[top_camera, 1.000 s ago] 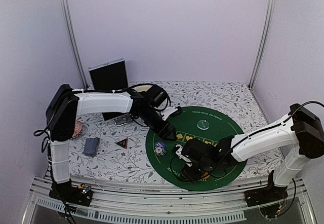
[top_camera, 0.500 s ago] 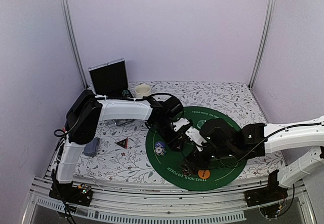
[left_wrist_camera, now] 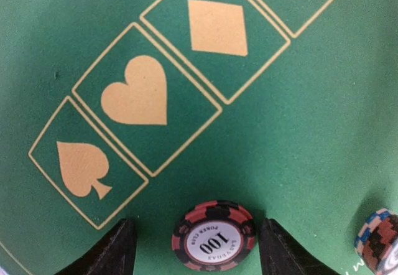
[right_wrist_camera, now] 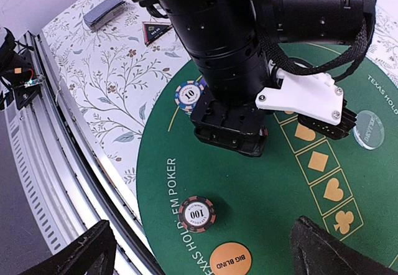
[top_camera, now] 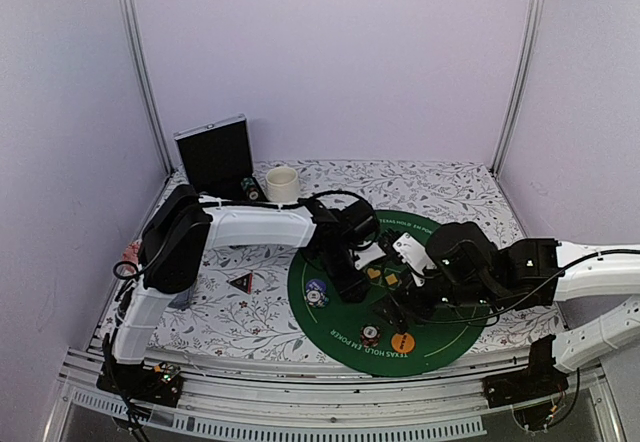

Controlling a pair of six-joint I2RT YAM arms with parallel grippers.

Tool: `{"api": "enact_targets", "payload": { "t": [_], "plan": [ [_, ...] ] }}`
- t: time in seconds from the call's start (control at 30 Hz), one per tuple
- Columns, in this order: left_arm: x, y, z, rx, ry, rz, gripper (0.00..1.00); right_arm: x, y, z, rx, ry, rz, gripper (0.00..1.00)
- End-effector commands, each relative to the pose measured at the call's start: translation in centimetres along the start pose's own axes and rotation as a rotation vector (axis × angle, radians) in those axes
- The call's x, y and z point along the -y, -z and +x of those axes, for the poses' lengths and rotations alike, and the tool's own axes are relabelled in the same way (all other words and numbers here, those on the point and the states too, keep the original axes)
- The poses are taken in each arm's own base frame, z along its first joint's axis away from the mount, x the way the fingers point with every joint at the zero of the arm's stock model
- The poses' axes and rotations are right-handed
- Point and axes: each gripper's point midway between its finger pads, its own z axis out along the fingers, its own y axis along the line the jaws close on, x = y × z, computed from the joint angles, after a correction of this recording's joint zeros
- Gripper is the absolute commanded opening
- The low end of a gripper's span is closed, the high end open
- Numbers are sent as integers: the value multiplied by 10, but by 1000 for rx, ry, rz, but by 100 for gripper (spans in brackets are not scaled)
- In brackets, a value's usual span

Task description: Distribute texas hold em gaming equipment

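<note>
- The dark red chip stack, marked 100, lies flat on the near part of the round green mat. It is round, so it has no long axis.
- Just beside it, toward the near rim, lies one orange disc printed BIG BLIND.
- One blue-white chip stack, marked 10, sits at the mat's left edge.
- One pale disc lies farther back on the mat.
- Off the mat, on the flowered bench, there is one black-red triangular token, one corner toward the near edge.
- Beyond it lies one pile of playing cards, backs up, long axis slanted.
- The left pincer hangs over the mat with jaws spread wide, holding nothing. In its wrist view the 100 stack shows between the fingertips, touching neither.
- The right pincer is also wide apart and empty, above the 100 stack and the orange disc.
- One cream mug stands upright at the far left; its contents cannot be told.
- One black case lies open beside it, its lid raised upright.
</note>
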Motion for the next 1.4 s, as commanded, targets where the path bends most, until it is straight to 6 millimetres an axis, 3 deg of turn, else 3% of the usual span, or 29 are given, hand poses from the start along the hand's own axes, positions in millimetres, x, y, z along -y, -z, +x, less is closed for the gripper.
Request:
{"api": "enact_targets", "payload": {
  "t": [0.0,0.2,0.3,0.57,0.8,0.9,1.0,1.13,1.37],
  "plan": [
    [29,-15,20,-85,-47,52,71,7,-2,7,-15,6,26,99],
    [24,-19,24,-108,-54,20,63,6,-2,8,-18,14,15,99],
    [29,-22,28,-126,-69,27,55,7,-1,10,-16,15,20,99],
    [41,-31,43,-171,-106,28,47,9,1,8,-2,15,24,99],
    [44,-34,58,-217,-105,49,55,9,2,4,6,22,23,99],
    [45,-33,59,-217,-107,56,47,11,3,2,11,18,27,99],
    [44,-29,53,-203,-106,46,33,12,6,-3,25,11,29,99],
    [42,-15,35,-144,-101,36,23,15,15,-16,64,-2,31,99],
    [40,25,4,-41,-115,7,17,52,33,-39,112,-60,145,99]
  ]
}}
